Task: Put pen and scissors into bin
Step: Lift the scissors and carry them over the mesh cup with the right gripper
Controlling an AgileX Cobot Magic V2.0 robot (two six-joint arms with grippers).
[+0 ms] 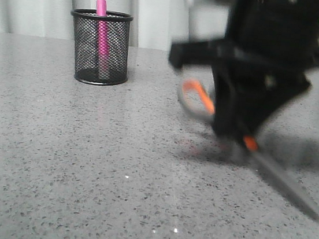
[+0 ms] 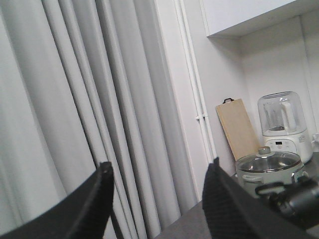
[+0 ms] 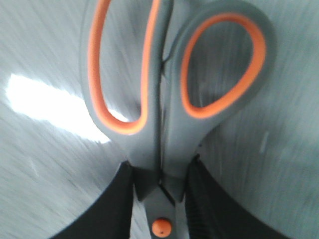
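The black mesh bin (image 1: 99, 48) stands at the back left of the table, with the magenta pen (image 1: 101, 36) upright inside it. My right gripper (image 1: 229, 119) is shut on the scissors (image 1: 249, 143) just above the pivot; the handles point left and the blades slant down to the right, above the table. In the right wrist view the fingers (image 3: 119, 209) clamp the grey-and-orange scissors (image 3: 159, 124) at the neck, near the orange screw. My left gripper (image 2: 159, 172) is open and empty, raised, facing curtains.
Grey speckled tabletop (image 1: 84, 163) stretches between the bin and the scissors. A curtain hangs behind the table. The left wrist view shows a pot (image 2: 269, 167), a blender (image 2: 281, 122) and a wooden board (image 2: 239, 127) in the background.
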